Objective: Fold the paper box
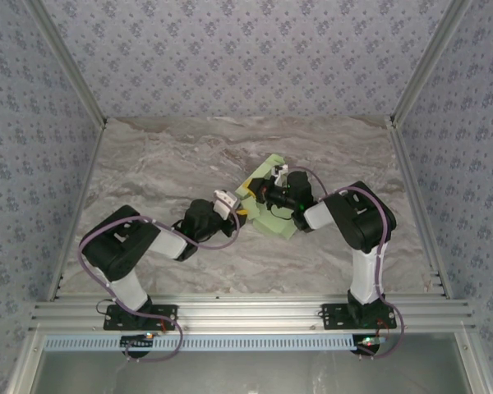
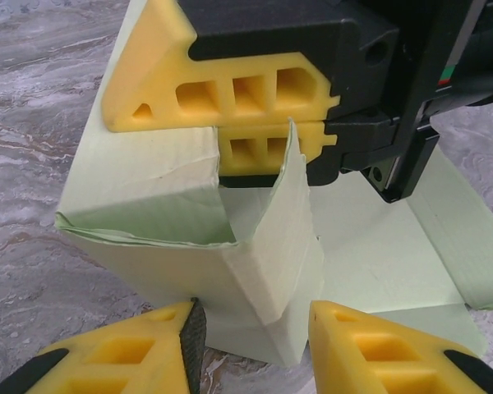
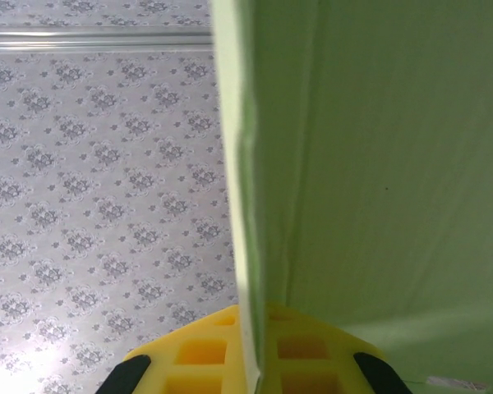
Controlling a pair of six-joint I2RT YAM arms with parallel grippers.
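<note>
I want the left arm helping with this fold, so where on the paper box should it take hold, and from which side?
I'd take the raised corner flap of the paper box, coming from the left gripper side, low and level. It stands upright and thin between those parted fingers, while the right gripper pinches the far wall.

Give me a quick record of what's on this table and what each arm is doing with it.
Object: paper box, pale green card, partly folded, one wall raised
Surface: marbled table
Right tool: shut on a raised wall of the box
Left tool: fingers either side of the box's near corner; grip unclear
Stage: folding unfinished, flat flaps remain
</note>
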